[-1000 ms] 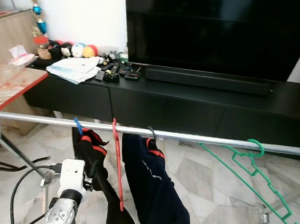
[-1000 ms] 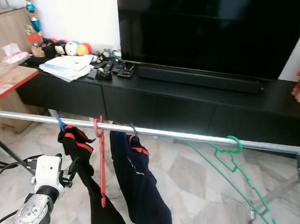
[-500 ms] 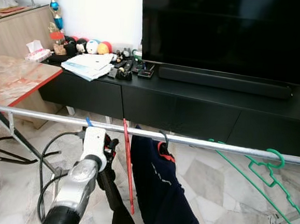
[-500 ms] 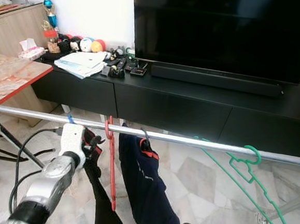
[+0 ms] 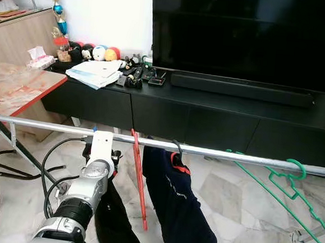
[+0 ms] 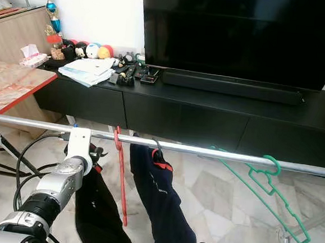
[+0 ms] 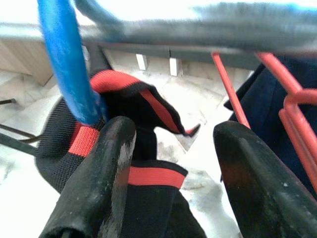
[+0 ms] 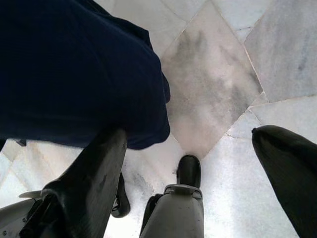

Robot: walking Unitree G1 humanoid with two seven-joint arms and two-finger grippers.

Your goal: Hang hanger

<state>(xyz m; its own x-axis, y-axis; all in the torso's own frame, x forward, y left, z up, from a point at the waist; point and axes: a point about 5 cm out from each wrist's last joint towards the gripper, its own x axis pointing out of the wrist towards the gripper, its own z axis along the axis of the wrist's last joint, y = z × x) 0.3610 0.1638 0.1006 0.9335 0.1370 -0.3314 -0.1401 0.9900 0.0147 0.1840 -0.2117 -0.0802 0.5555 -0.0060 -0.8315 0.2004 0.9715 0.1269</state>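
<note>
Left eye view shows a metal clothes rail (image 5: 221,156) that crosses the room in front of a black TV cabinet (image 5: 208,116). The left gripper (image 7: 171,163) is raised up to this rail, at about 9 o'clock from the middle of the scene. In the left wrist view its two black fingers (image 7: 99,183) stand apart and hold nothing. Between them I see the black garment with red trim (image 7: 133,129), and the blue hanger (image 7: 67,64) that carries it hooks over the rail just beside one finger. Toward 3 o'clock along the rail hang an empty red hanger (image 5: 139,179), then a dark navy garment (image 5: 181,207) on a black hook, and at the far 3 o'clock end a green hanger (image 5: 292,185), tilted. The right gripper (image 8: 190,168) hangs low over the marble floor (image 8: 223,84), its fingers wide apart and empty, near the hem of the navy garment.
</note>
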